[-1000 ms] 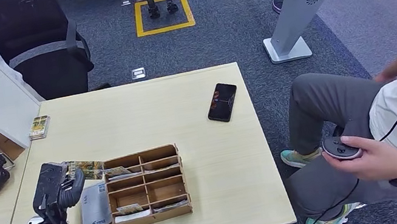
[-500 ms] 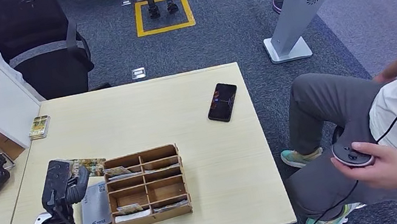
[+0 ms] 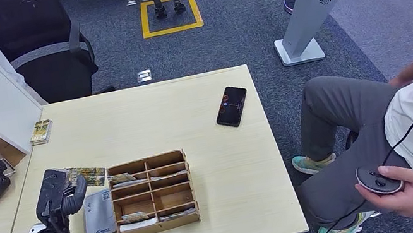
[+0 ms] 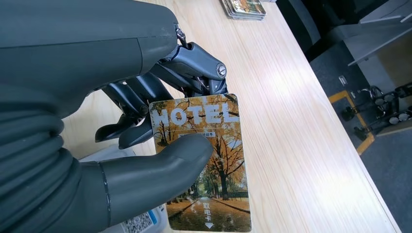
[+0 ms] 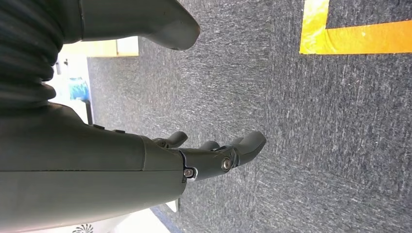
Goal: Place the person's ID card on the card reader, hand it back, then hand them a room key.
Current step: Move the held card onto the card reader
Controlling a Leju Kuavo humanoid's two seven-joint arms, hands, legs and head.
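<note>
fingers (image 4: 145, 90) and thumb on your left hand (image 3: 60, 193) are pinching a room key (image 4: 204, 160), the card with "hotel" printed over autumn trees. it's held above the table (image 3: 146, 117), just left of the wooden organizer (image 3: 152, 193) and over the white card reader (image 3: 98, 215). your right hand (image 5: 214, 155) hangs over grey carpet with its fingers loosely apart and nothing in them. 1 black phone (image 3: 231, 106) lies near the table's right edge, well apart from the organizer. a small stack of cards (image 3: 40, 131) sits at the far left corner. a seated person's hand (image 3: 412, 189) on the right grips a controller (image 3: 378, 179).
</note>
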